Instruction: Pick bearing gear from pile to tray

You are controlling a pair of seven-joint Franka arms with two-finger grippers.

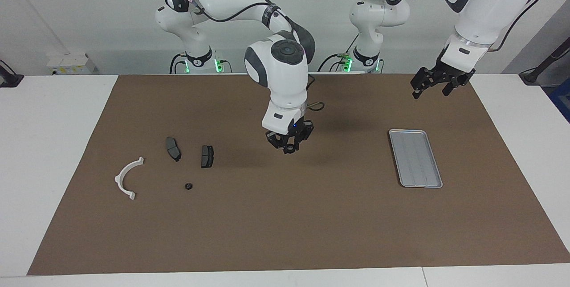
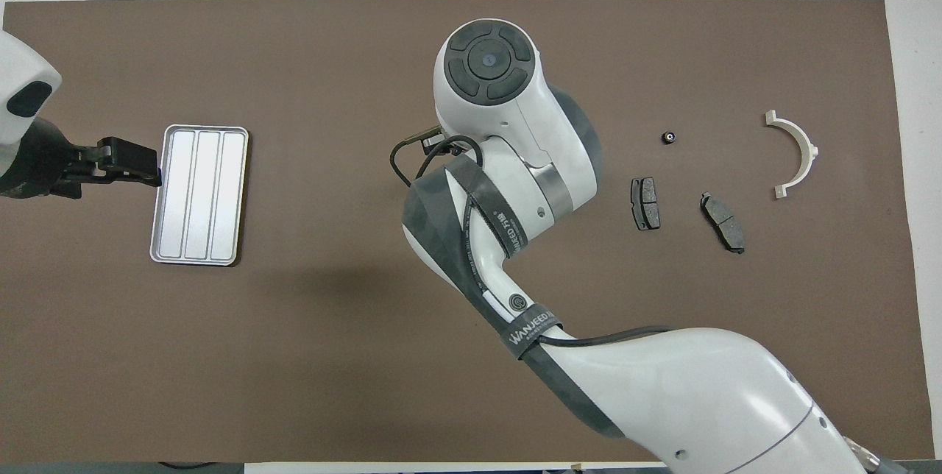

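Observation:
My right gripper (image 1: pixel 289 148) hangs over the middle of the brown mat, shut on a small black round bearing gear (image 1: pixel 289 150). In the overhead view the arm's wrist hides both. The pile lies toward the right arm's end: a white half-ring bracket (image 1: pixel 128 178) (image 2: pixel 795 154), two dark grey brake pads (image 1: pixel 173 149) (image 1: pixel 207 156) (image 2: pixel 645 203) (image 2: pixel 723 221), and one small black round piece (image 1: pixel 188 186) (image 2: pixel 669 138). The ribbed silver tray (image 1: pixel 415 157) (image 2: pixel 199 194) lies toward the left arm's end and holds nothing. My left gripper (image 1: pixel 429 85) (image 2: pixel 131 165) is open, raised beside the tray.
The brown mat (image 1: pixel 285 233) covers most of the white table (image 1: pixel 44 144). A loose black cable (image 2: pixel 412 157) loops off the right wrist. Bare mat lies between the pile and the tray.

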